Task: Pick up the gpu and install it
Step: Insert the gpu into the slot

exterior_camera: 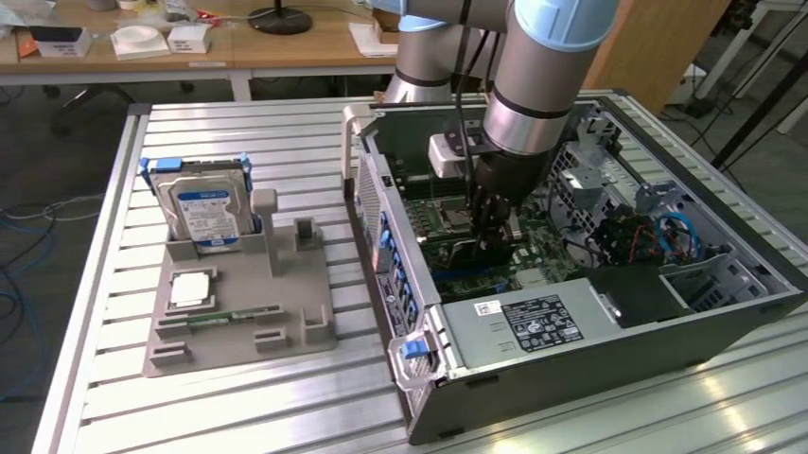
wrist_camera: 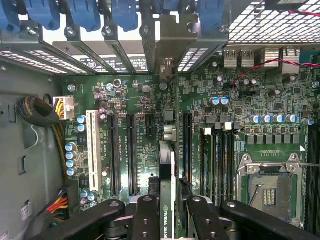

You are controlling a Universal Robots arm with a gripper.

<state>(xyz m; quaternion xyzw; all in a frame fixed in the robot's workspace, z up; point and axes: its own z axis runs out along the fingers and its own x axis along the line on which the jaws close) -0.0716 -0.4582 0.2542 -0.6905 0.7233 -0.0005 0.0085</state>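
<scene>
The gpu [wrist_camera: 167, 165] stands on edge over the green motherboard [wrist_camera: 250, 100], seen as a thin strip with a green logo label near the gripper. It runs between the long black expansion slots [wrist_camera: 131, 152], and its silver bracket end [wrist_camera: 166, 55] reaches the case's rear slot openings. My gripper [wrist_camera: 169, 220] is shut on the gpu, one black finger [wrist_camera: 146, 220] on each side of the card. In the exterior view the gripper [exterior_camera: 493, 241] hangs deep inside the open computer case [exterior_camera: 606, 359]. Whether the card sits in a slot cannot be told.
Blue slot latches [wrist_camera: 82, 12] line the case's rear wall. A CPU socket [wrist_camera: 267, 187] and a cable bundle [wrist_camera: 37, 112] flank the slots. The power supply [exterior_camera: 531, 322] is at the case rear. A grey fixture [exterior_camera: 240, 312] holds a blue-labelled hard drive [exterior_camera: 208, 213] and a memory stick [exterior_camera: 234, 317].
</scene>
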